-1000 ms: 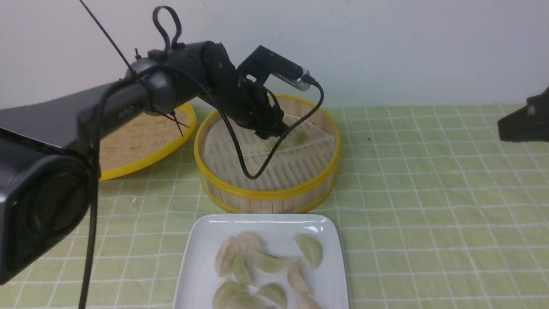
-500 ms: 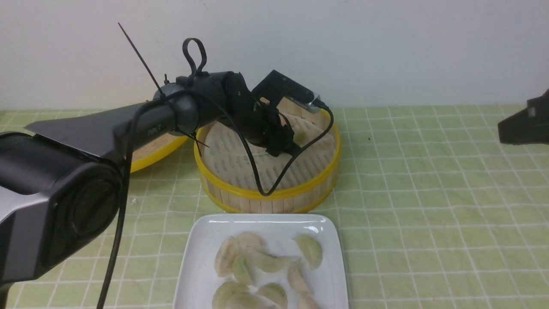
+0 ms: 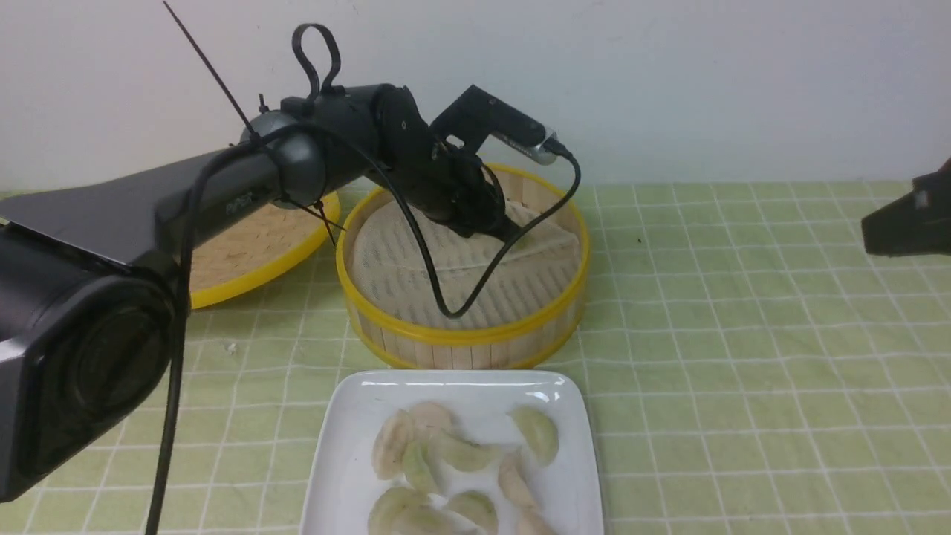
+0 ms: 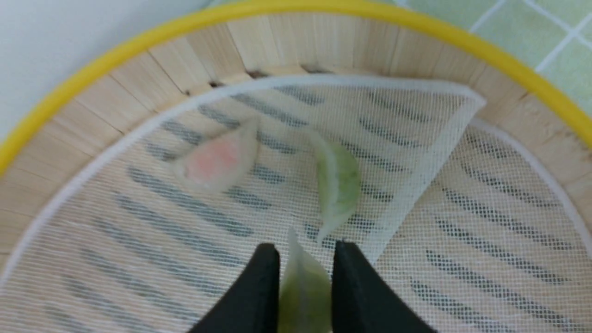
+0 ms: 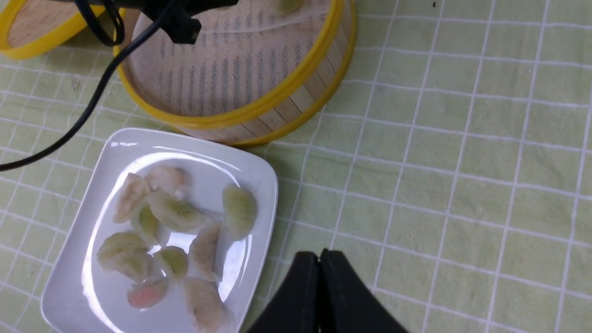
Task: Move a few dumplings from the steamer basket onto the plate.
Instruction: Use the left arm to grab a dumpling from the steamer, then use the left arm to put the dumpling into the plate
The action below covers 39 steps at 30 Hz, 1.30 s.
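a green dumpling (image 4: pixel 303 296) is pinched between the narrowed jaws of the left gripper (image 4: pixel 306 254), within the steamer basket (image 4: pixel 286 41). a pink dumpling (image 4: pixel 212 162) and a second green dumpling (image 4: pixel 340 185) are laid on its liner (image 4: pixel 138 217). the right gripper (image 5: pixel 319 259) is held shut over the tablecloth (image 5: pixel 462 185) beside the loaded plate (image 5: pixel 115 148).
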Each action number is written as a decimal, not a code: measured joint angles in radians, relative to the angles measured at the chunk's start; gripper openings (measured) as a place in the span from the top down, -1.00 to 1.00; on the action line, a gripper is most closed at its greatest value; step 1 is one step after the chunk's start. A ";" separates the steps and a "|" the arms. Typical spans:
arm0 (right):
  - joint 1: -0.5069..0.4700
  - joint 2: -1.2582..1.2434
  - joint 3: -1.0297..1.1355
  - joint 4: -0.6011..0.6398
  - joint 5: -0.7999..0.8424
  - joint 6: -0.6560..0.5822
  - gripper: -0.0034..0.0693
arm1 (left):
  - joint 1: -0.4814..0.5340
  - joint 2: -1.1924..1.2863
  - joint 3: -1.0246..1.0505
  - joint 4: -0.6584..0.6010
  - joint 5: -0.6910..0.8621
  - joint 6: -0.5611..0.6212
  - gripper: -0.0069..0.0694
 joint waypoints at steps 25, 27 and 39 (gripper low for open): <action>0.000 0.000 0.000 0.012 0.003 -0.001 0.95 | -0.075 -0.381 0.323 -0.137 0.617 -0.096 0.50; 0.000 0.000 0.000 0.012 0.003 -0.004 0.95 | -0.096 -0.364 0.355 -0.141 0.567 -0.095 0.50; 0.000 0.000 0.000 0.036 -0.002 -0.027 0.95 | -0.116 -0.230 0.371 -0.145 0.395 -0.066 0.36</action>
